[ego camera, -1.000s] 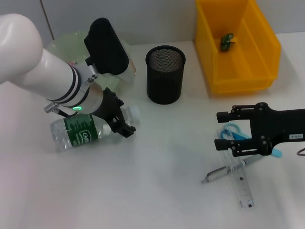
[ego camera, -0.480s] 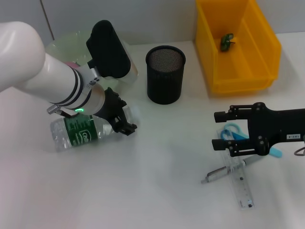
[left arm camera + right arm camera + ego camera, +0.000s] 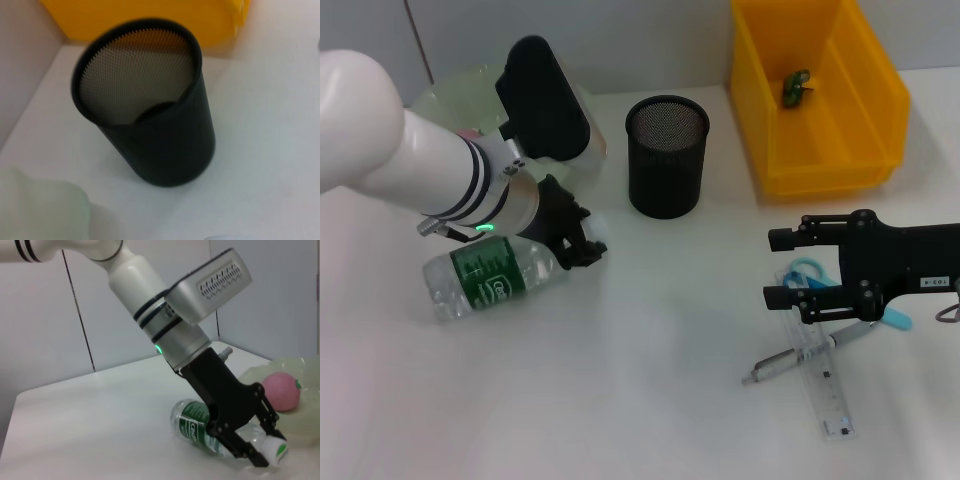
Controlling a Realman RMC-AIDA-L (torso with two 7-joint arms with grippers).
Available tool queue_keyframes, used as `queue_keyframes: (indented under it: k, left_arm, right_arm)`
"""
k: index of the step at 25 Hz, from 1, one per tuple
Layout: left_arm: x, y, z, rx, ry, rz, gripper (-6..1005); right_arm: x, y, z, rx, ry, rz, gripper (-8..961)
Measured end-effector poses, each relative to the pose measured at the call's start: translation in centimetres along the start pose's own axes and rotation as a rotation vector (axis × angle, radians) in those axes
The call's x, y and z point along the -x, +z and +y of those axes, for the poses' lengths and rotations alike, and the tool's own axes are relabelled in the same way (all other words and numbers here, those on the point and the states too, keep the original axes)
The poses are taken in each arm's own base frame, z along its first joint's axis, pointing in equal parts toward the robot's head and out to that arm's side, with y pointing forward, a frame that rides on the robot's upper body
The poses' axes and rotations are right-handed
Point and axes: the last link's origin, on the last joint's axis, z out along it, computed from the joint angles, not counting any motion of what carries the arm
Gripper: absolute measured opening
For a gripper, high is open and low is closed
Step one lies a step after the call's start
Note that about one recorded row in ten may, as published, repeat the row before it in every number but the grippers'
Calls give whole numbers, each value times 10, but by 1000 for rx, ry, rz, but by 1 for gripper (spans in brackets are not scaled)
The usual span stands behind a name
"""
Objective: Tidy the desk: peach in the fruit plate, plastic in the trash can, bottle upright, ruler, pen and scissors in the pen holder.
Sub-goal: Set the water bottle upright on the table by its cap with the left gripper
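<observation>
Left gripper (image 3: 582, 245) pinches the bottle (image 3: 485, 276) neck.
Only from the right wrist we see the peach (image 3: 281, 391) clearly — right gripper (image 3: 783, 270) hovers, fingers spread.

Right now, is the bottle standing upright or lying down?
Lying down. The bottle rests on its side on the desk, with the left gripper closed around its cap end.

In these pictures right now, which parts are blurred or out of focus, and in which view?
Left wrist view: the mesh pen holder has a soft rim, and the pale shape in the near corner is fully blurred. Head view: sharp overall, with a slight smear at the left claw by the bottle.
</observation>
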Motion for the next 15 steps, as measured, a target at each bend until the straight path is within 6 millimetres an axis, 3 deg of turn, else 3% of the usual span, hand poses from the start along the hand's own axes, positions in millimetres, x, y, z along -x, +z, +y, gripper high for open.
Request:
queue_keyframes:
  k: [15]
  left_arm:
    - [1, -38, -5, 2, -97, 120, 439]
  right_arm:
    - [1, -1, 0, -7, 4, -11, 738]
